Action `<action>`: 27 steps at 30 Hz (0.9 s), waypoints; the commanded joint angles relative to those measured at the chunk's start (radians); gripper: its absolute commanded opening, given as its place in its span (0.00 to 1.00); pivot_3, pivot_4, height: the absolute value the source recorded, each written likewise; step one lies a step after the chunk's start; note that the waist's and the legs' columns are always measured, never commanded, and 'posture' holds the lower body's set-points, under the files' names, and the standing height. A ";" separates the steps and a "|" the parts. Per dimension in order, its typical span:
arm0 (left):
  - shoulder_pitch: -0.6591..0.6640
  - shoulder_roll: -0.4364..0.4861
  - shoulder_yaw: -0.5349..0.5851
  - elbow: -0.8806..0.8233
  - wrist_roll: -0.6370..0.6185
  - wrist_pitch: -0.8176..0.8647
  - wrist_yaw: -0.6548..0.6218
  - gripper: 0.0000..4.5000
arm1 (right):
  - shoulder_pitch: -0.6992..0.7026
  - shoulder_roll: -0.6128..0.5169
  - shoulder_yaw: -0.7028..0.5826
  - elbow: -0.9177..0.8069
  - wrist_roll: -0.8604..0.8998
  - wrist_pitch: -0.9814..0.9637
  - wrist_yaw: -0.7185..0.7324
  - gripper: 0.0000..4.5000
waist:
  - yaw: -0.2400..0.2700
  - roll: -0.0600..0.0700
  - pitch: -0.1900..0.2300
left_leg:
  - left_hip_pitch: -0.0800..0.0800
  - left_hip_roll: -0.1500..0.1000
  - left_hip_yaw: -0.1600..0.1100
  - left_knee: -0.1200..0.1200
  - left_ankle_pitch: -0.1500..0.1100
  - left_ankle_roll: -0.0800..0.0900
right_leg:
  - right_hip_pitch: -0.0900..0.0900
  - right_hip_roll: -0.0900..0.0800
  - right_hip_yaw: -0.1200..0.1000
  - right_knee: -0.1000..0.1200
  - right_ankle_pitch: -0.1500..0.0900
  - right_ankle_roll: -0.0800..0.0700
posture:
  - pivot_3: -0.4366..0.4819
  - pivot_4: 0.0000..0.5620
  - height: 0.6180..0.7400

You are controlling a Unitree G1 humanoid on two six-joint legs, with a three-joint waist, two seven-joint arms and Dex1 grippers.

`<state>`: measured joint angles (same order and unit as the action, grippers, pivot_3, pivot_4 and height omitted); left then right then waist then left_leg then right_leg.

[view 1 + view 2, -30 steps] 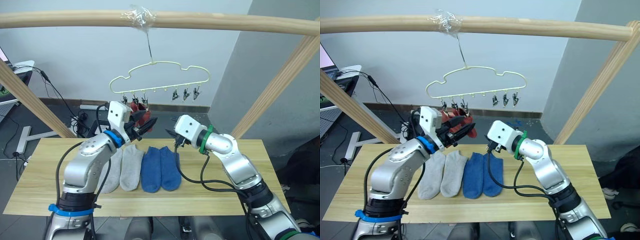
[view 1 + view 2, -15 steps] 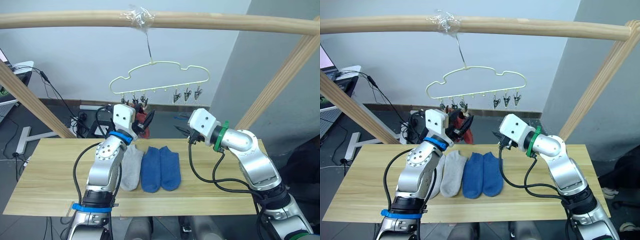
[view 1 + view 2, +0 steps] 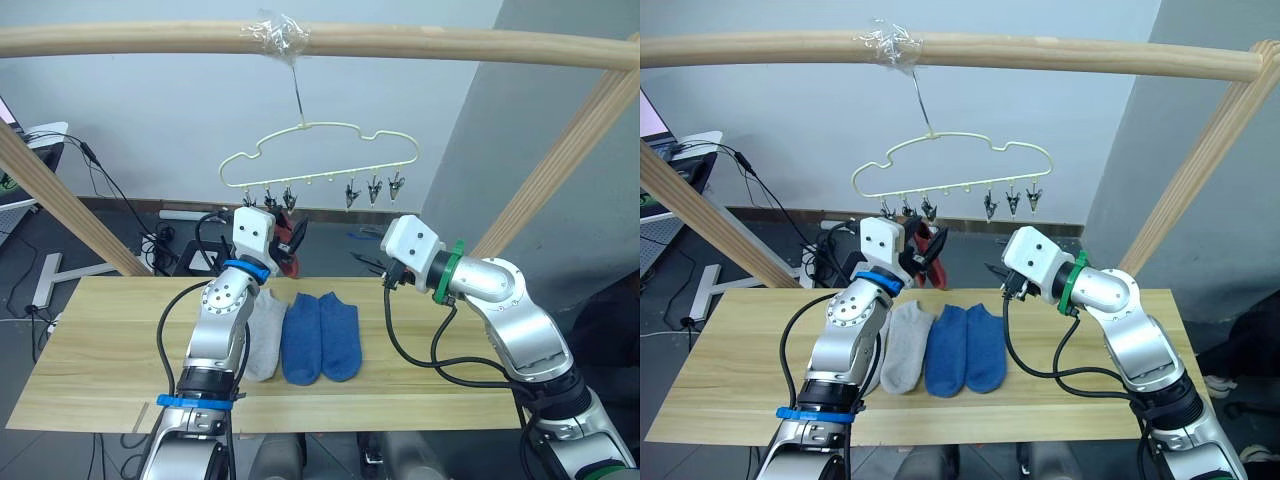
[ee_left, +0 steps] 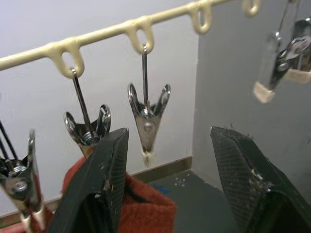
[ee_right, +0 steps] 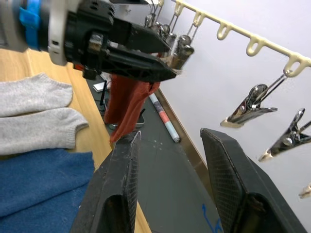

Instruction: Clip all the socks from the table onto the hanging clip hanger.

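A thin pale-yellow wire clip hanger [image 3: 320, 155] with a wavy outline is hung by its hook from a round wooden pole [image 3: 450, 45] above a light yellowish wood-plank counter [image 3: 90, 370]. Two rust-red fabric socks [image 3: 288, 238] are seen hanging from the small metal clips [image 4: 147, 114] at the hanger's left end. On the counter, light grey fabric socks [image 3: 265, 335] and two blue fabric socks [image 3: 322, 335] are laid side by side, toes toward the robot; one grey sock is largely hidden behind the left arm.

The left gripper [image 4: 167, 160] is raised just below the third clip from the left, beside the red socks; its jaws are partly open and nothing is held between them. The right gripper [image 5: 167, 160] is held above the counter's far edge, right of the blue socks, and its jaws are likewise partly open and empty.

The socks are judged to be light, limp and easily creased, so no stiffness can be counted on: a sock is likely to droop from whatever point is pinched. The cuff opening at the far end is judged the best place to be gripped, so that a doubled edge can be offered up to a clip. The hanger is free to swing, and a clip is likely to need steadying while it is squeezed open.
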<state>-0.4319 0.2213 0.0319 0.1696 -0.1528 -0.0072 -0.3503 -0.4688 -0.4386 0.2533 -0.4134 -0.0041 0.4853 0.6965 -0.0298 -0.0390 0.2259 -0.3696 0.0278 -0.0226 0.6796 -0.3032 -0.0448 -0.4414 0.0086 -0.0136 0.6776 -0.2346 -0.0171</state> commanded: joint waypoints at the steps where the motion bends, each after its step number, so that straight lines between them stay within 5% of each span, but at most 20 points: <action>1: -0.035 -0.007 0.012 -0.004 0.008 -0.039 0.018 0.62 | -0.014 -0.001 -0.039 -0.051 0.046 -0.037 0.010 0.45 | 0.000 0.000 0.000 | 0.000 0.000 0.000 0.000 0.000 0.000 | 0.000 0.000 0.000 0.000 0.000 0.000 | 0.42 0.37 0.68; 27: -0.111 -0.074 0.007 0.067 0.056 -0.079 0.109 0.62 | -0.026 -0.035 -0.049 -0.064 0.129 -0.034 0.032 0.45 | 0.000 0.000 0.000 | 0.000 0.000 0.000 0.000 0.000 0.000 | 0.000 0.000 0.000 0.000 0.000 0.000 | 0.42 0.38 0.68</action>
<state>-0.5257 0.1519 0.0367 0.2442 -0.1041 -0.0608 -0.2515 -0.4808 -0.4646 0.2183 -0.4316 0.1079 0.4568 0.7215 -0.0297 -0.0393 0.2260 -0.3698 0.0278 -0.0224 0.6796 -0.3032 -0.0448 -0.4413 0.0086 -0.0140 0.6777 -0.2346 -0.0170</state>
